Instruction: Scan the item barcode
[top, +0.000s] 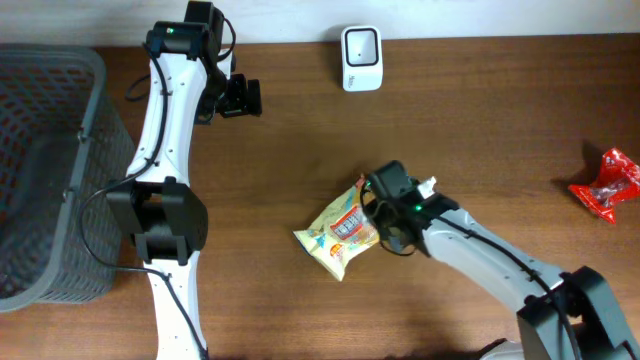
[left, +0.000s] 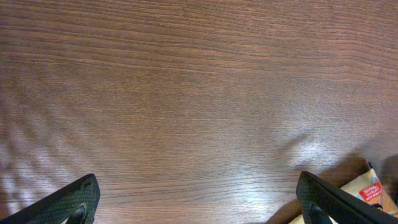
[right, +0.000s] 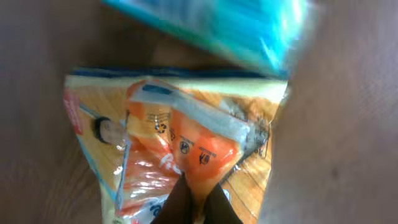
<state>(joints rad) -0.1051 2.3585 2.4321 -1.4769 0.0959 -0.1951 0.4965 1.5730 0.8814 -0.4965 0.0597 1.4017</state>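
The item is a yellow and orange snack bag (top: 340, 232) lying flat near the middle of the table. My right gripper (top: 382, 218) is at the bag's right end. In the right wrist view its fingers (right: 198, 190) are pinched together on a fold of the snack bag (right: 168, 134). The white barcode scanner (top: 360, 58) stands at the back edge, well apart from the bag. My left gripper (top: 240, 97) hovers at the back left, open, with bare wood between its fingers (left: 78, 200). A corner of the snack bag (left: 373, 191) shows at the lower right of the left wrist view.
A grey wire basket (top: 45, 170) fills the left side of the table. A red packet (top: 608, 185) lies at the far right edge. A blurred teal shape (right: 217, 28) crosses the top of the right wrist view.
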